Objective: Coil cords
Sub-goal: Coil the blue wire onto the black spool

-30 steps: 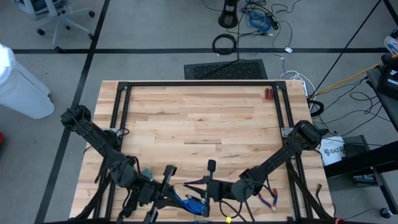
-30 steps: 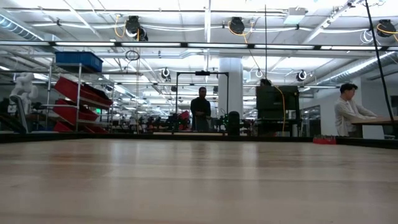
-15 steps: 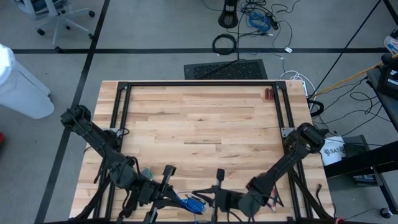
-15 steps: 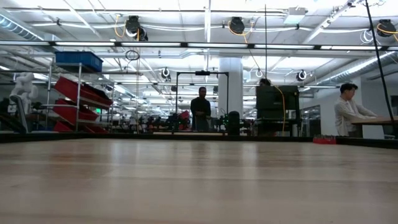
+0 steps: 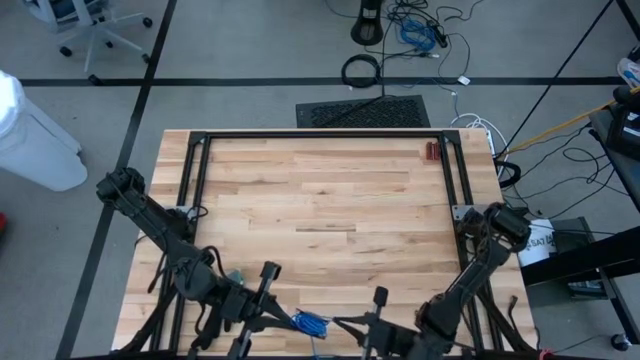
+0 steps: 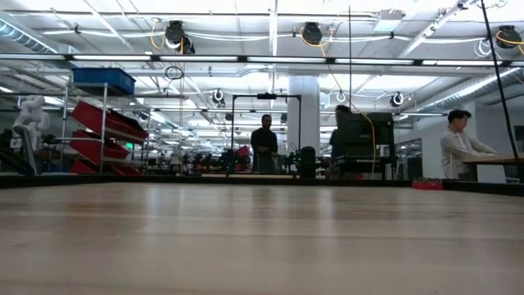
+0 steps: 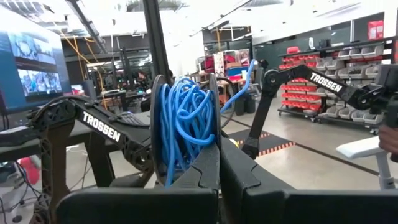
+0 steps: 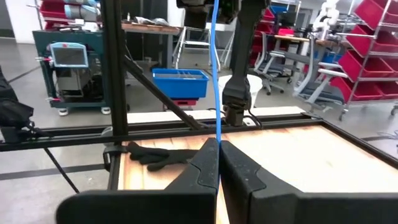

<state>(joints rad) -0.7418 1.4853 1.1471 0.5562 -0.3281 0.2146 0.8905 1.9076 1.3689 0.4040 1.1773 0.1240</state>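
Blue cord pinched in left end effector

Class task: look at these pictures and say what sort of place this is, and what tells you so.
Probably a robotics lab or workshop: a large hall with red parts bins on shelving, people at workbenches, and a wooden table holding robot arms.

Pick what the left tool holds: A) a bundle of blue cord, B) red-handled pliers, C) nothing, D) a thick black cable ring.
A: in the left wrist view, the shut left tool pinches a looped bundle of blue cord.
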